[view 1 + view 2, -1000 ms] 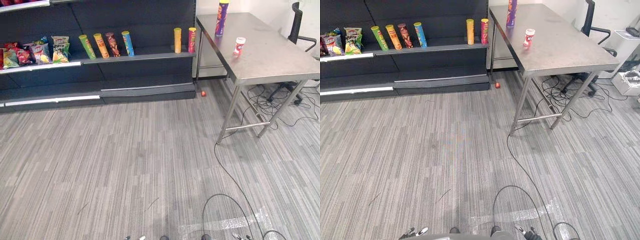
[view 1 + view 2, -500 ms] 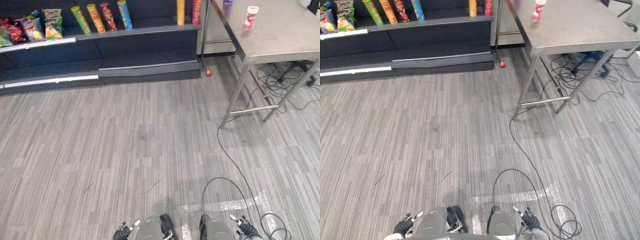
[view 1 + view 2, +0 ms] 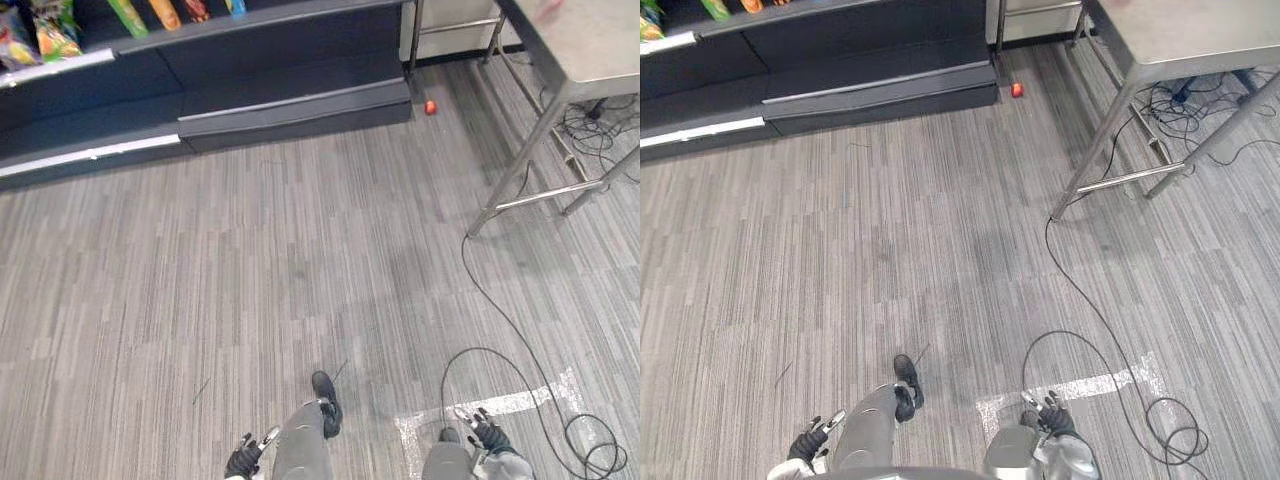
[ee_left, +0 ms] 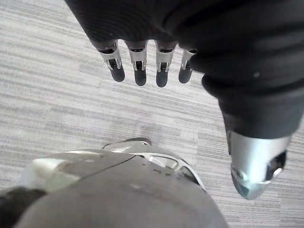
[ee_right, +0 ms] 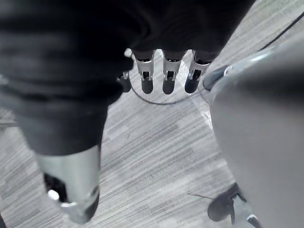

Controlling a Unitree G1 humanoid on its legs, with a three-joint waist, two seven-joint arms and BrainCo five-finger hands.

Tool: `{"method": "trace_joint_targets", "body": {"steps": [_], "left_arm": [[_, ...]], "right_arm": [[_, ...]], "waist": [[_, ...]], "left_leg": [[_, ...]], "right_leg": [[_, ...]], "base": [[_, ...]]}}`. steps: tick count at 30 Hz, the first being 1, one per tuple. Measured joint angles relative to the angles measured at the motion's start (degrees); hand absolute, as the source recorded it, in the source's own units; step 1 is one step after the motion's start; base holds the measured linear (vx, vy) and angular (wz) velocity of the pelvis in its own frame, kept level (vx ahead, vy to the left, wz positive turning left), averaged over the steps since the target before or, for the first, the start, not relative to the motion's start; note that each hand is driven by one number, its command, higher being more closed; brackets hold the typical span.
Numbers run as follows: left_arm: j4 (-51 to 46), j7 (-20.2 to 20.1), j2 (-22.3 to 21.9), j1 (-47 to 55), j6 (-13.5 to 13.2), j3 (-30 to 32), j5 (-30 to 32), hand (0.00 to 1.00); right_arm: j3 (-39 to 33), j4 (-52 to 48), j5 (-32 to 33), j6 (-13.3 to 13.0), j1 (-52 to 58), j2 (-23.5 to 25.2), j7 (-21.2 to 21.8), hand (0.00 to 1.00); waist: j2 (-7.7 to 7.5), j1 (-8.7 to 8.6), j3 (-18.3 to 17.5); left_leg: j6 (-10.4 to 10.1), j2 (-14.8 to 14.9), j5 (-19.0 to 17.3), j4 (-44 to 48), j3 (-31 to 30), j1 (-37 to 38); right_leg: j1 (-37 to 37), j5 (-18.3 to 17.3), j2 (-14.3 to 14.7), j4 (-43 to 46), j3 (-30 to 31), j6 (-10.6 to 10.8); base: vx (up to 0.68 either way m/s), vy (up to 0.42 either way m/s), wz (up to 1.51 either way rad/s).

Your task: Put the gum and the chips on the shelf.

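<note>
Fingers [image 4: 139, 71] straight, loosely spread, empty.

we've got dark shelf [image 3: 290, 55] running across far side, stepped base at floor; chip tubes [image 3: 163, 12] on upper tier, bottoms showing; chip bags [image 3: 50, 28] further left.

Dark shelf [image 3: 290, 100] runs along the far side of the grey floor [image 3: 200, 250], snack bags [image 3: 48, 30] on its ledge. Small red ball [image 3: 430, 107] lies on the floor near the shelf's end; steel tabletop [image 3: 600, 45] far right. Left robot hand [image 3: 244, 462] and right robot hand [image 3: 487, 434] hang low.
</note>
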Motion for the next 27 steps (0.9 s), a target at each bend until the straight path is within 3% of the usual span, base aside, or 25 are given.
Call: {"method": "trace_joint_targets", "body": {"steps": [2,4,5,6,8,10,12,13,16,18,19,20,21,22,24,26,27], "left_arm": [[0.1,0.2,0.1,0.0,0.1,-1.2,0.0,0.00],[0.2,0.3,0.7,0.0,0.0,-1.8,1.0,0.00],[0.2,0.3,0.5,0.2,0.0,-2.4,1.1,0.00],[0.2,0.3,-0.1,1.0,-0.2,-4.8,1.1,0.00],[0.2,0.3,0.7,-0.7,0.0,-5.4,1.1,0.00],[0.0,0.1,-1.3,-2.0,0.0,-6.3,1.1,0.00],[0.2,-0.1,-2.0,-2.2,0.1,-6.4,1.1,0.00],[0.3,-0.1,-2.6,-2.3,0.1,-6.4,1.1,0.00],[0.5,-0.2,-3.6,-3.1,0.4,-6.3,1.2,0.00],[0.5,-0.3,-3.7,-3.9,0.5,-6.1,3.0,0.00],[0.5,-0.3,-3.7,-3.8,0.5,-5.9,3.2,0.00],[1.0,-0.3,-3.7,-3.4,0.5,-5.0,3.3,0.00],[1.7,-0.4,-4.3,-3.8,0.5,-5.1,3.4,0.00],[1.8,-0.8,-5.1,-3.8,0.3,-5.1,3.7,0.00],[1.5,-1.4,-5.4,-4.0,0.1,-5.0,5.5,0.00],[1.4,-1.5,-5.5,-4.0,0.1,-4.9,5.5,0.00],[1.4,-1.5,-5.8,-4.1,0.2,-3.6,5.4,0.00]], "right_arm": [[-1.3,-0.6,0.0,0.1,0.1,0.0,0.0,0.00],[-1.9,-0.9,0.0,0.2,0.6,-0.2,-0.1,0.00],[-1.9,-1.0,-0.1,0.2,1.5,-0.4,-0.1,0.00],[-2.1,-1.7,-0.1,0.1,3.3,-1.8,-0.2,0.00],[-2.3,-1.9,0.0,0.2,2.7,-1.2,-0.1,0.00],[-2.8,-4.0,0.1,-0.2,2.0,-1.7,-0.2,0.00],[-2.7,-5.5,0.1,-0.6,1.1,-1.9,-0.2,0.00],[-2.2,-5.6,0.1,-0.6,0.4,-2.0,-0.2,0.00],[-1.4,-5.3,0.2,-0.6,0.1,-2.0,-0.2,0.00],[-1.4,-5.0,0.1,-0.5,1.0,-2.2,-0.2,0.00],[-1.2,-5.0,0.1,-0.4,1.4,-2.1,-0.1,0.00],[-1.3,-4.5,0.1,-0.2,1.9,-2.0,-0.1,0.00],[-1.3,-4.5,0.0,-0.2,1.8,-2.1,0.0,0.00],[-1.5,-4.4,0.0,-0.2,1.4,-2.4,-0.1,0.00],[-1.8,-4.9,0.0,-0.5,0.9,-2.6,0.3,0.00],[-1.9,-4.9,0.0,-0.5,1.1,-3.2,0.7,0.00],[-1.9,-4.6,0.0,-0.5,1.1,-3.7,1.0,0.00]], "waist": [[0.10,0.31,-0.1],[0.10,1.11,-0.3],[0.01,1.13,-1.1],[2.13,0.89,-3.1],[-0.25,-0.74,-2.8],[1.13,-0.87,-1.1],[2.30,-1.61,0.6],[2.54,-1.72,0.8],[2.87,-2.15,1.7],[2.90,-2.34,2.3],[2.51,-2.70,2.5],[3.00,-3.54,3.4],[4.26,-4.08,3.4],[5.07,-4.46,3.2],[5.12,-4.90,3.3],[5.09,-5.01,3.1],[5.11,-5.21,3.1]], "left_leg": [[0.0,-0.6,0.0,0.0,2.3,3.1],[-0.6,0.0,-1.2,5.3,4.2,5.7],[-0.5,-1.0,-1.2,1.8,3.6,7.3],[2.8,-3.4,-3.1,-6.9,4.7,13.1],[3.8,-6.8,-3.7,-9.6,4.2,16.0],[4.1,-7.4,-4.1,-13.2,4.5,21.3],[3.8,-7.3,-5.0,-16.6,5.2,26.3],[2.9,-6.9,-7.2,-17.4,6.1,28.1],[0.7,-5.2,-10.1,-16.3,6.7,29.4],[-2.8,-3.7,-12.6,-16.3,5.8,32.0],[-3.8,-3.6,-13.2,-16.5,5.5,32.8],[-5.9,-2.3,-14.3,-16.9,3.9,35.7],[-6.4,-1.6,-13.5,-17.3,3.5,36.3],[-6.9,-0.7,-11.3,-17.7,2.5,36.8],[-8.9,0.4,-3.9,-18.0,1.9,38.0],[-9.4,0.8,-0.1,-17.0,0.4,38.1],[-10.6,1.1,2.7,-15.5,-1.2,37.9]], "right_leg": [[-1.1,6.2,-1.0,2.7,2.3,-0.2],[-3.3,15.9,-1.6,12.0,3.7,-5.0],[-4.5,17.7,-2.4,15.0,3.2,-6.3],[-10.0,19.9,-3.9,27.1,1.6,-9.2],[-15.4,14.7,-5.0,41.0,2.3,-8.5],[-21.8,3.9,-0.9,49.7,-1.9,-9.2],[-23.5,-1.1,2.1,46.7,-7.1,-9.1],[-25.3,-2.4,4.2,41.4,-9.5,-9.0],[-26.9,-0.7,8.5,22.7,-10.6,-7.4],[-26.4,7.8,10.8,1.6,-7.5,-5.6],[-25.5,9.6,10.7,-2.8,-6.4,-4.8],[-24.8,16.9,11.3,-2.1,-5.1,-4.3],[-25.6,16.9,12.2,0.6,-5.4,-5.0],[-27.2,13.9,13.0,5.1,-5.8,-8.7],[-28.1,8.1,12.5,13.6,-7.3,-11.2],[-27.7,4.9,11.3,16.7,-8.4,-11.8],[-26.8,2.1,10.2,18.7,-9.2,-11.9]], "base": [[0.41,0.290,-0.64],[0.36,0.339,-0.70],[0.16,0.321,-0.38],[0.04,0.211,-0.04],[0.20,0.191,0.29],[0.28,0.097,-0.05],[0.25,0.042,-0.31],[0.25,-0.004,-0.34],[0.32,-0.183,-0.09],[0.45,-0.236,0.11],[0.47,-0.266,0.31],[0.61,-0.331,0.33],[0.52,-0.274,0.33],[0.55,-0.277,0.17],[0.51,-0.283,0.24],[0.51,-0.223,0.46],[0.43,-0.154,0.50]]}}
